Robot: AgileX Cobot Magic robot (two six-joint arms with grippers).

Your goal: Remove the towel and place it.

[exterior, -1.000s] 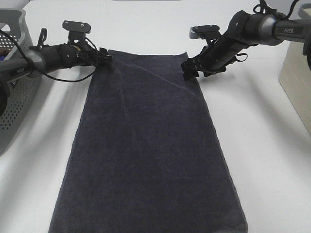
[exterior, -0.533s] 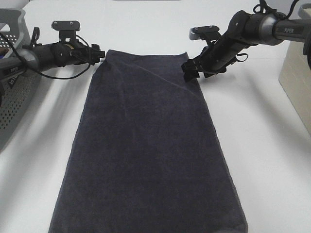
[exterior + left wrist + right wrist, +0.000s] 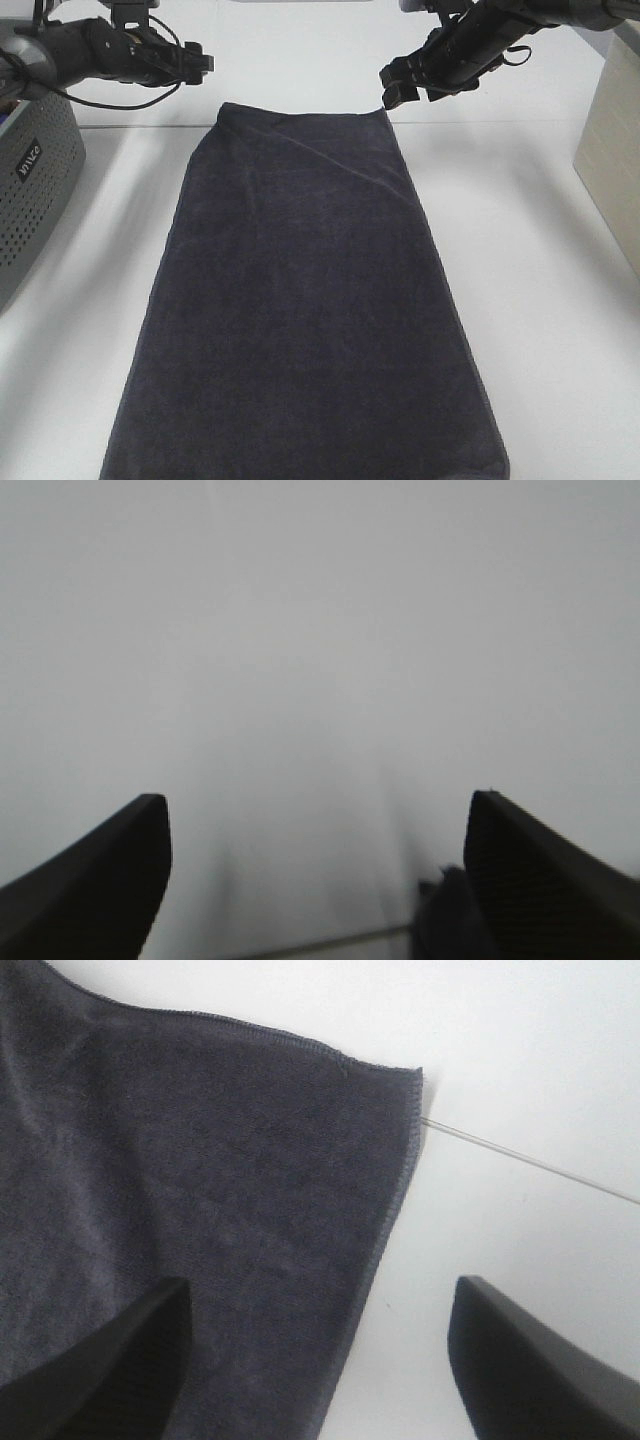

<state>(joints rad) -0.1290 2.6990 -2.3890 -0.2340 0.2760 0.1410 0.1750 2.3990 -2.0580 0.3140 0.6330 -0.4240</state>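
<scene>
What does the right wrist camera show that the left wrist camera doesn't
Only the right wrist view shows the towel: one hemmed corner lying flat on the white table, with a thin seam line running across the table from that corner. Only the left wrist view shows nothing but a blurred white surface between the left hand fingers, no cloth at all. Both share dark fingertips spread wide apart with nothing held; the right hand is likewise open.
</scene>
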